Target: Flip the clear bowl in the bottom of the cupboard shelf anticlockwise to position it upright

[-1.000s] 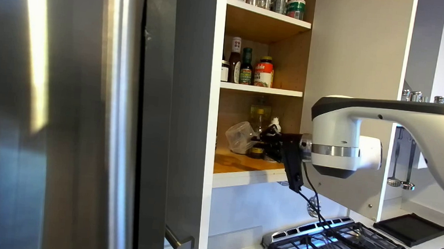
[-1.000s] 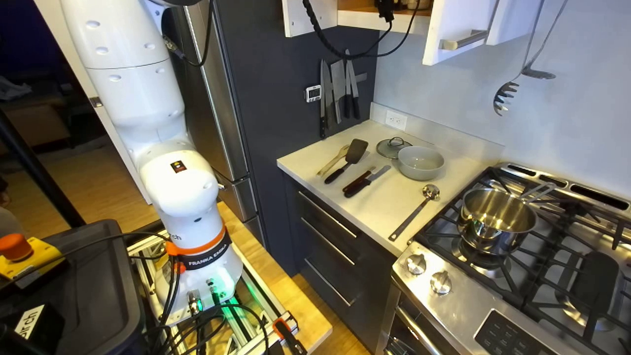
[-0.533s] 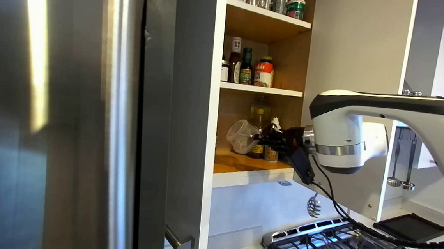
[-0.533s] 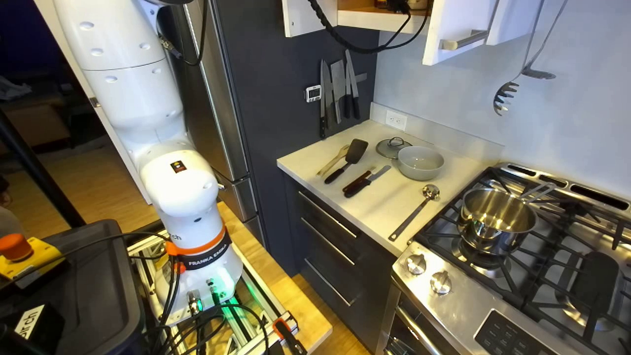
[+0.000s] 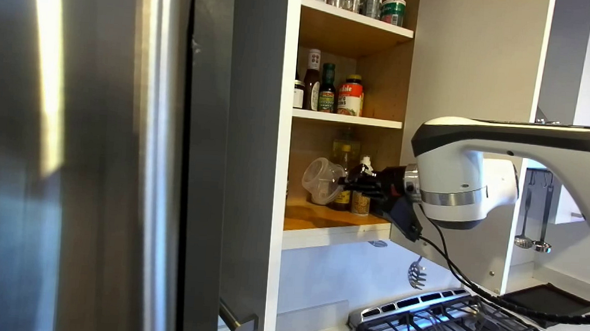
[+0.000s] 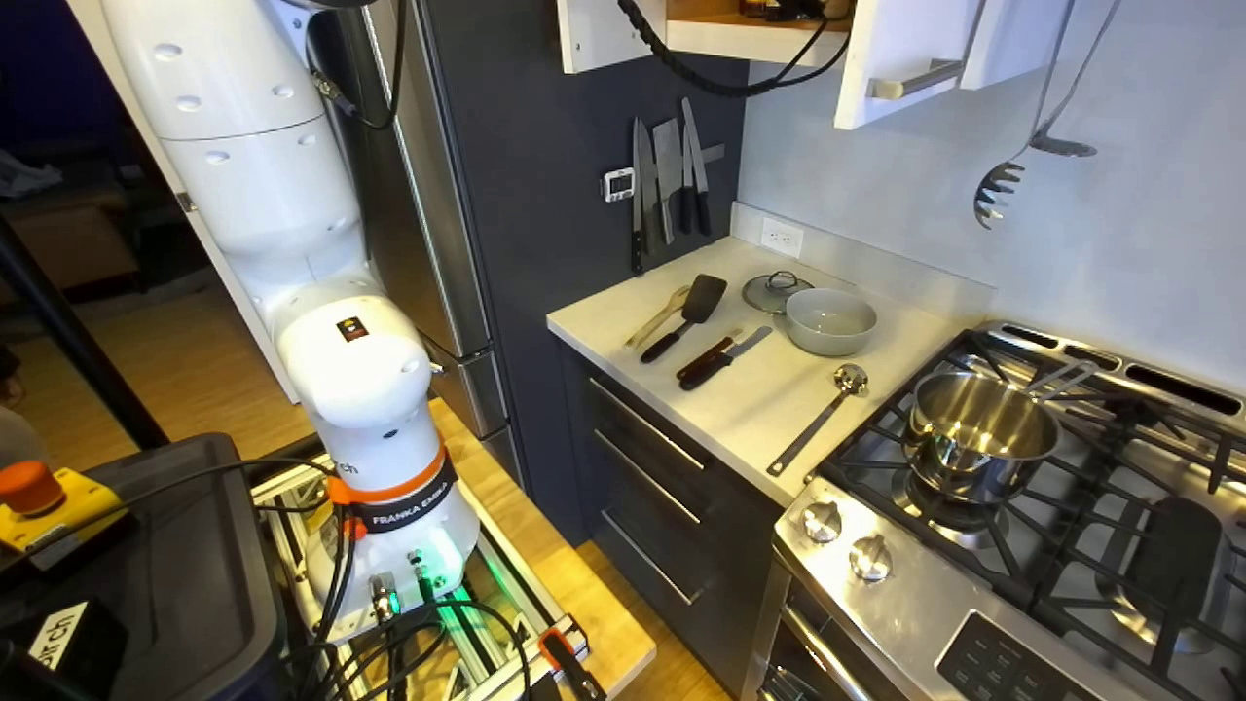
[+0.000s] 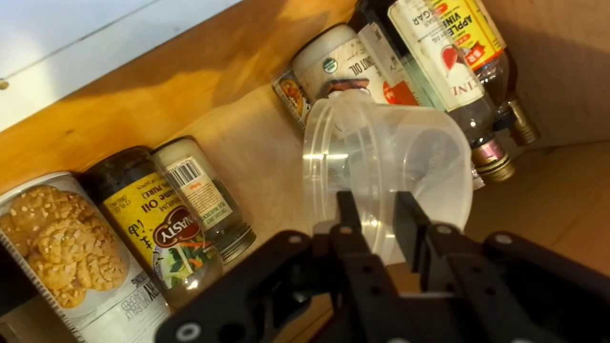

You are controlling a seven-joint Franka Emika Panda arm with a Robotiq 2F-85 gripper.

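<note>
Below centre in an exterior view, the cupboard shelf (image 5: 312, 218); right of centre, wrist view, the gripper (image 7: 376, 205), narrowly parted at the tilted clear bowl (image 7: 429, 143), pinching or not I can't tell. Flipping seems in hand; next, roll anticlockwise.

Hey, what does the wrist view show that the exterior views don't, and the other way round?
Only the wrist view shows a yellow label saying "APPLE" and a jar label showing "NUT OIL".
Only the exterior views show the steel pot on the stove and the white robot arm.
The wrist view and an exterior view share the tilted clear bowl, the cupboard shelf and the gripper.
</note>
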